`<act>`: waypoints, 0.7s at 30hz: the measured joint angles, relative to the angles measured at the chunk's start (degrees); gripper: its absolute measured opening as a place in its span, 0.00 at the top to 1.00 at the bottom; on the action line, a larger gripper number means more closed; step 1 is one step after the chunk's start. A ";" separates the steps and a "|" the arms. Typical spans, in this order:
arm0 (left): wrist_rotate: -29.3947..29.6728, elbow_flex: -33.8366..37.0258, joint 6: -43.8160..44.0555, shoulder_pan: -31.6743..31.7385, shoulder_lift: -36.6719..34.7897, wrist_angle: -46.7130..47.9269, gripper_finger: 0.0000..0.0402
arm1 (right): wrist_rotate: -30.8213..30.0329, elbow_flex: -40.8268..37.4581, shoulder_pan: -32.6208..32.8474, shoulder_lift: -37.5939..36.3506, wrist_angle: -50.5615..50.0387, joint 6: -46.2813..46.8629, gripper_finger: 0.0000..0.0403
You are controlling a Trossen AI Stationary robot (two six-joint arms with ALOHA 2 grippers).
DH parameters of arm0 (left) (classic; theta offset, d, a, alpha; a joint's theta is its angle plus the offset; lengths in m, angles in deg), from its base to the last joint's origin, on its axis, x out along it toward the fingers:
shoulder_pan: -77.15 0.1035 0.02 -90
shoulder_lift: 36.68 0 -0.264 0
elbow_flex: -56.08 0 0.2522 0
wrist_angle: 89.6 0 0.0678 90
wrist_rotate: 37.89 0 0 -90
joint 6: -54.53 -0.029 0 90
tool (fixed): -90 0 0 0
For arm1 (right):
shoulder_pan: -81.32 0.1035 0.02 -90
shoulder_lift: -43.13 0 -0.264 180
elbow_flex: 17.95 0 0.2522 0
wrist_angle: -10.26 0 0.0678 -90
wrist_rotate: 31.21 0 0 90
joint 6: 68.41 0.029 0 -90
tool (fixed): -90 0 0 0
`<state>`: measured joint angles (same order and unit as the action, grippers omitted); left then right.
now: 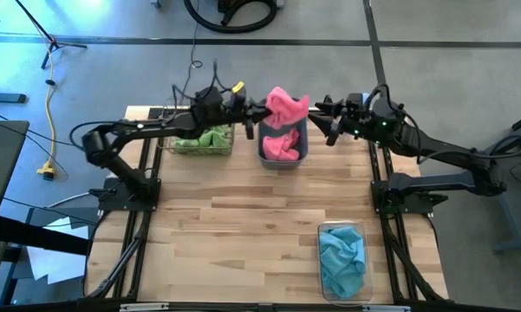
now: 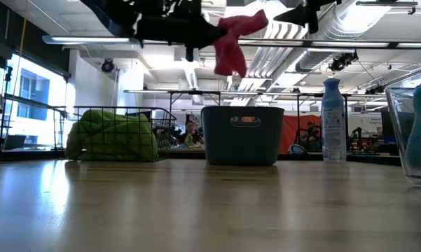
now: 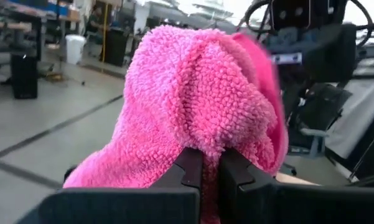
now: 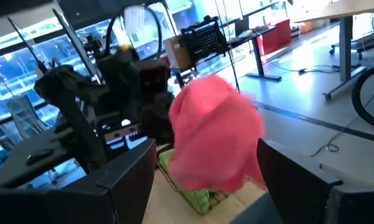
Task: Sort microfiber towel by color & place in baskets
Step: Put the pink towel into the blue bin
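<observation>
A pink microfiber towel (image 1: 288, 106) hangs in the air above the grey-blue tub (image 1: 302, 149), with my left gripper (image 1: 258, 113) shut on it. Another pink towel (image 1: 277, 146) lies inside the tub. My right gripper (image 1: 321, 108) stands open just to the right of the hanging towel, at the same height, with nothing between its fingers. Green towels (image 1: 201, 139) fill the wire mesh basket (image 1: 166, 143) left of the tub. Light blue towels (image 1: 342, 256) lie in the clear bin (image 1: 322, 282) near the front right. My left gripper pinches a bunched fold of the pink towel (image 3: 205, 146) between its two fingers (image 3: 190, 169). The fingers come level from the table's left side. The towel is lifted clear. It bulges past the fingertips and droops below them (image 2: 230, 59), slack, above the tub (image 2: 242, 134).
A pale blue spray bottle (image 2: 333, 119) stands right of the tub at the table's far edge. The wire basket (image 2: 115, 133) sits close on the tub's left. The clear bin (image 2: 413, 133) stands near the front right. Bare wood (image 1: 234, 225) fills the middle and front left.
</observation>
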<state>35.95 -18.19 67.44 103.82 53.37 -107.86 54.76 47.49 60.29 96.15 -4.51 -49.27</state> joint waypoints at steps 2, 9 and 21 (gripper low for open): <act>-1.08 -3.32 -1.15 0.00 2.78 -0.01 1.00 | 0.00 0.00 0.00 0.71 0.02 0.01 0.32; -1.41 -10.97 -8.27 1.08 8.39 14.69 1.00 | -0.47 0.00 0.02 0.37 -0.03 -3.94 0.32; 5.09 -27.20 -24.26 1.49 15.97 45.55 1.00 | -1.73 0.00 -1.11 -1.81 0.33 -7.19 0.32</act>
<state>41.04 -45.39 43.18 105.31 69.34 -62.31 53.03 47.49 59.17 94.33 -4.18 -56.46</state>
